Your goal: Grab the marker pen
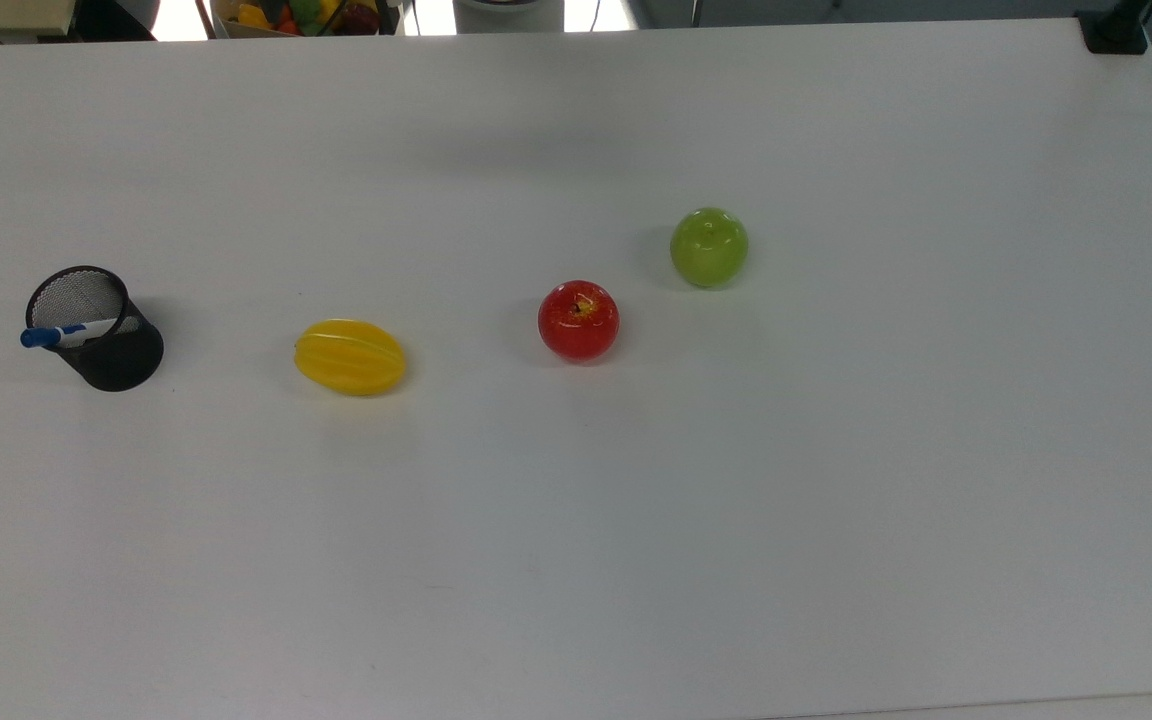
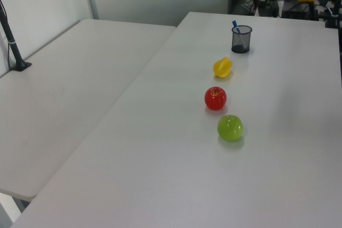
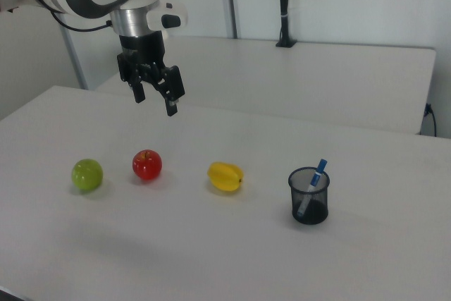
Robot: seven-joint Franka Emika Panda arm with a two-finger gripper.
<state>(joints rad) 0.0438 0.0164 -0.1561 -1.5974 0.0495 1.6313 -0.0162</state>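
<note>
Marker pen [image 1: 69, 333] sits in a black mesh cup [image 1: 101, 330] near the top view's left edge of the white tabletop [image 1: 576, 520]. You see a slim white barrel with a blue cap; cap end sticks out over the cup rim and the pen leans tilted, lower part visible through the mesh in the right view [image 3: 311, 187]. In the left view the blue cap [image 2: 234, 24] pokes up above the cup [image 2: 241, 39] near the far end of the tabletop.

Rest of the row, along the tabletop from the cup in the top view: yellow ribbed fruit [image 1: 350, 357], red apple [image 1: 578, 320], green apple [image 1: 709, 247]. All apart from each other, none touching the cup. Yellow fruit is the one nearest the cup, still well apart from it.

Your end effector [image 3: 158, 96] hangs in the air in the right view, above the tabletop and in front of the red apple [image 3: 146, 165], far from the cup [image 3: 309, 196]. Fingers spread apart, moderate gap, nothing held between them. Fingertips point down and slightly toward the right view's right.

A second white table stands beside the tabletop, with a black pole mounted on it [image 3: 283, 5].
</note>
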